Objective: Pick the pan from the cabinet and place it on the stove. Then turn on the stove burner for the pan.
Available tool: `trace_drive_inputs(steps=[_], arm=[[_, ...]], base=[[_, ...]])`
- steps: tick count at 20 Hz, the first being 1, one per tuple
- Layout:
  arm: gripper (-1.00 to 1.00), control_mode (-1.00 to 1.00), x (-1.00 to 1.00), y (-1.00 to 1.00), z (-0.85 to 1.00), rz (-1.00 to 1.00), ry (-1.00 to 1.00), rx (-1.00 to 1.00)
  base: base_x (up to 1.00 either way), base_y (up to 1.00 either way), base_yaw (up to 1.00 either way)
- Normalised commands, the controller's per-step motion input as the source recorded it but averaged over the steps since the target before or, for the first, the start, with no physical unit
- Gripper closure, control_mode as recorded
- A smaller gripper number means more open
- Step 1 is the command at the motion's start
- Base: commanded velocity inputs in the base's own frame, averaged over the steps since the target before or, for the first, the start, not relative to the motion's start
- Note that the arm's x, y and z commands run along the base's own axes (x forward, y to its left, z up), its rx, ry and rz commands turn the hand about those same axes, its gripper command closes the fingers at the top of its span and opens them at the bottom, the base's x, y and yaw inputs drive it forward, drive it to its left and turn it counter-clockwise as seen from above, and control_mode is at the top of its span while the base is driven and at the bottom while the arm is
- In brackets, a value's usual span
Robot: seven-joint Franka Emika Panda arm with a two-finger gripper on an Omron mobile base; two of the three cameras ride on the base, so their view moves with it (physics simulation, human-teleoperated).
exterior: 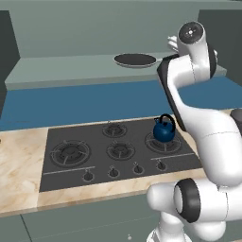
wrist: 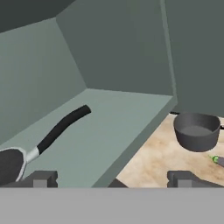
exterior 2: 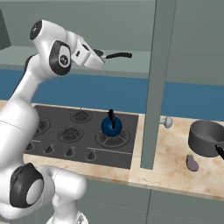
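Pan [exterior: 135,60], round, flat, black, pale-rimmed, lies on smooth cabinet [exterior: 71,68] shelf.

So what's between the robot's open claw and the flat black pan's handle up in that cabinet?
Nothing: in the hand view, bare grey-green cabinet floor separates the gripper from the pan.

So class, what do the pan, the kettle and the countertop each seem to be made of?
Pan: probably dark coated metal; matte black with a thin pale rim.
Kettle: likely enamelled or painted metal; glossy blue body with a black handle.
Countertop: looks like polished stone, perhaps marble; mottled beige veining.
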Motion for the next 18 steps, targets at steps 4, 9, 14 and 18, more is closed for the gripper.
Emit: trace_drive_inputs(steps=[4,9,14,18], arm=[[-1.0,-1.0,0.16,0.0,0.0,0.0,0.09,0.0],[-1.0,-1.0,0.18,0.0,0.0,0.0,0.03,0.0],[-1.0,-1.0,0.15,0.0,-0.03,0.0,0.0,0.0],[-1.0,-1.0,0.1,-0.03,-0.06,0.0,0.0,0.0]], base=[[0.0,0.0,0.0],[0.0,0.0,0.0],[0.0,0.0,0.0],[0.0,0.0,0.0]])
